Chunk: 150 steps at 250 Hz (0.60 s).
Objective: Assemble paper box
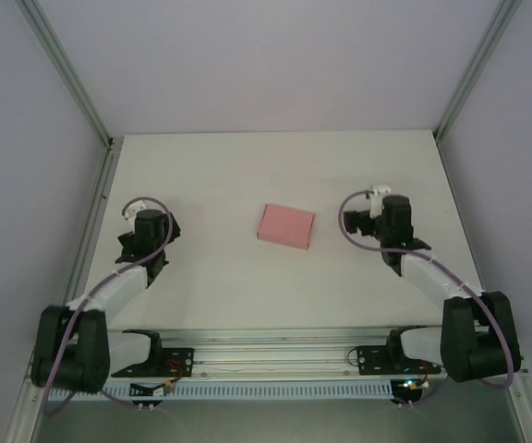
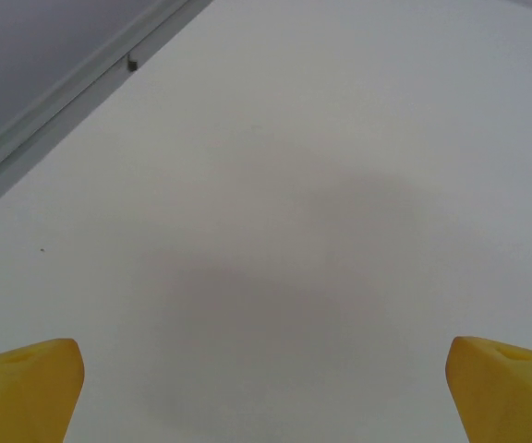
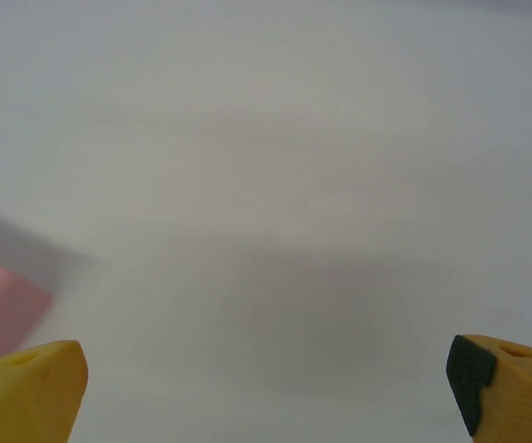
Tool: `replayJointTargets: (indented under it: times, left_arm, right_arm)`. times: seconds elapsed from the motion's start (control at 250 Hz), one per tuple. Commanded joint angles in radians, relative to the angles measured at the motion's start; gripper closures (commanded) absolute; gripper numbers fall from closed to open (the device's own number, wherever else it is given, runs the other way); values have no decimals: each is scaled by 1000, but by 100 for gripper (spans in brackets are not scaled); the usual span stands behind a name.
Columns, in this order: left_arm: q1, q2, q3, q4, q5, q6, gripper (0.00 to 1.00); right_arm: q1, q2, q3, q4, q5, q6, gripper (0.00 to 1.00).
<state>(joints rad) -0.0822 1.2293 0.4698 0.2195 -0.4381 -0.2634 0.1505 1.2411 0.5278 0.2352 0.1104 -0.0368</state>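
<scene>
Top external view: salmon-pink paper box (image 1: 285, 226) lies flat at the middle of the counter (image 1: 247, 166); left gripper (image 2: 266, 392) spread wide, empty; right gripper (image 3: 266, 388) likewise released, near the box.

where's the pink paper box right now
In the top view the paper box lies flat near the middle of the table, apart from both arms, somewhat nearer the right arm.

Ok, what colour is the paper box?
The paper box is plain salmon pink, no print visible; the top external view shows it best.
</scene>
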Motion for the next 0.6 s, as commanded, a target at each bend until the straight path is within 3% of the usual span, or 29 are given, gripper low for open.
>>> replayJointTargets:
  times: [0.0,0.044,0.172,0.248,0.292,0.323,0.359,0.411,0.467,0.595]
  left_arm:
    - [28,83,-87,416,65,88,0]
    - [29,122,-112,493,65,102,0]
    - [35,160,-140,602,141,159,0]
    - [47,282,-188,841,156,170,0]
    - [58,287,-185,800,273,184,0]
    - [57,339,-164,810,273,189,0]
    - [45,390,-145,879,280,223,0]
    - [42,335,-86,661,349,237,0]
    - [19,370,-82,718,299,257,0]
    - [17,362,-81,702,261,242,0]
  right_arm:
    - [-18,15,-99,331,-19,128,0]
    - [-28,40,-127,387,23,107,0]
    - [-58,204,-275,850,90,149,0]
    - [-73,358,-286,1050,84,148,0]
    - [-73,315,-247,887,66,157,0]
    - [-80,284,-190,731,59,170,0]
    - [-82,323,-141,709,70,168,0]
    - [-110,295,-133,634,37,201,0]
    - [-117,318,-149,713,45,199,0]
    - [-116,309,-151,702,57,207,0]
